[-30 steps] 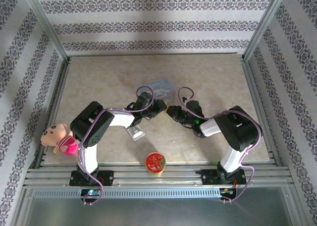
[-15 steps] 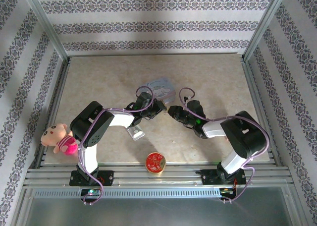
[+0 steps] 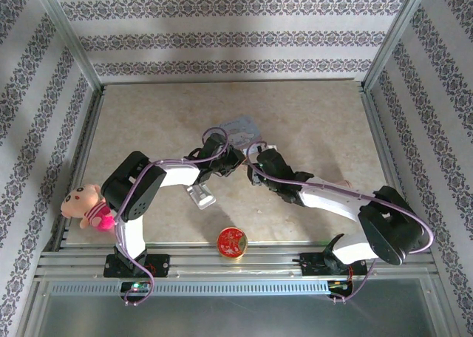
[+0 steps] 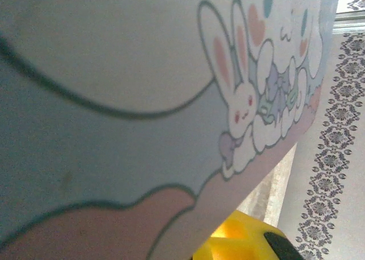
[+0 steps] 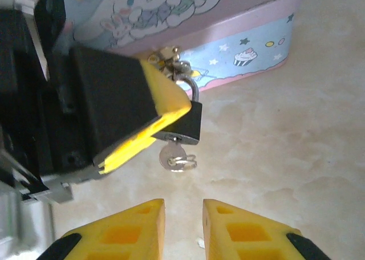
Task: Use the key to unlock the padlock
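The small dark padlock (image 5: 191, 122) hangs by its shackle (image 5: 193, 90) from the latch of the pastel cartoon tin box (image 5: 228, 20). A silver key (image 5: 170, 154) with a small ring sits in its keyhole. My left gripper (image 3: 235, 160) is shut on the padlock, its black and yellow finger (image 5: 137, 109) covering the lock's left side. The left wrist view looks closely at the box lid (image 4: 142, 100), with one yellow fingertip (image 4: 242, 243) at the bottom. My right gripper (image 5: 183, 223) is open just short of the key, with nothing between its fingers; from above the right gripper (image 3: 253, 168) faces the left one.
A shiny silver block (image 3: 201, 196) lies under the left forearm. A round red-and-gold tin (image 3: 231, 242) sits at the table's front edge. A pink plush toy (image 3: 89, 205) lies at the left edge. The tin box (image 3: 242, 127) stands just behind both grippers.
The right arm has stretched out low, its elbow swinging right and toward the front edge, while its gripper stays by the left gripper. The left arm has hardly moved.
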Robot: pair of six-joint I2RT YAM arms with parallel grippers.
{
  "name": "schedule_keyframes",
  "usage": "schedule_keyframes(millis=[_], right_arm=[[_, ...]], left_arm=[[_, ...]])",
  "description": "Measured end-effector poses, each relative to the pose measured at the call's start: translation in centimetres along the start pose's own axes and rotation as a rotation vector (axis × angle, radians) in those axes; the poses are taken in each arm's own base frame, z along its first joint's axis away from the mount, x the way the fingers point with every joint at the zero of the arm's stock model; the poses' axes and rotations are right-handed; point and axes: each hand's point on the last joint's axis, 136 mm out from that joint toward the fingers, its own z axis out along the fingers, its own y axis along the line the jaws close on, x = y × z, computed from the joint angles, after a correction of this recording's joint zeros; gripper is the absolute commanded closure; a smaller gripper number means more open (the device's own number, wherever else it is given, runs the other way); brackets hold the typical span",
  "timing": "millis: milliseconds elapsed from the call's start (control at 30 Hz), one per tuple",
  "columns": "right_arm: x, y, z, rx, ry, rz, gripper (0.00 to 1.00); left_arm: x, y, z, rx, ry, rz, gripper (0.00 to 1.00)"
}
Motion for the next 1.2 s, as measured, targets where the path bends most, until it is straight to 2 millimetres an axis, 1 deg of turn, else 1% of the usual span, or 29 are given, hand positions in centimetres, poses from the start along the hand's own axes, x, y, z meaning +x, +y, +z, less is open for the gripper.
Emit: schedule_keyframes(millis=[167,367,467,700,967,1200], right_arm=[[0.8,0.4,0.7,0.032,0.05,-0.113,0.76],[0.8,1.4,1.5,0.032,0.081,-0.206,0.75],[0.8,1.5,1.9,0.038,0.092,-0.234,0.74],[1.4,1.1,2.5,0.06,0.135,-0.286,0.74],[0.4,1.2,2.5,0.084,0.127,-0.338,0.74],[0.3,1.6,3.1,0.11,0.13,-0.395,0.75]], left_arm=[[0.3,0.2,-0.3,-0.049,0.031,-0.036,0.94],[0.7,0.3,-0.5,-0.052,0.06,-0.073,0.94],[0.8,0.3,-0.6,-0.05,0.065,-0.084,0.94],[1.1,0.2,-0.8,-0.05,0.079,-0.093,0.94],[1.2,0.4,-1.0,-0.062,0.09,-0.097,0.94],[1.3,0.3,-1.1,-0.061,0.101,-0.101,0.94]])
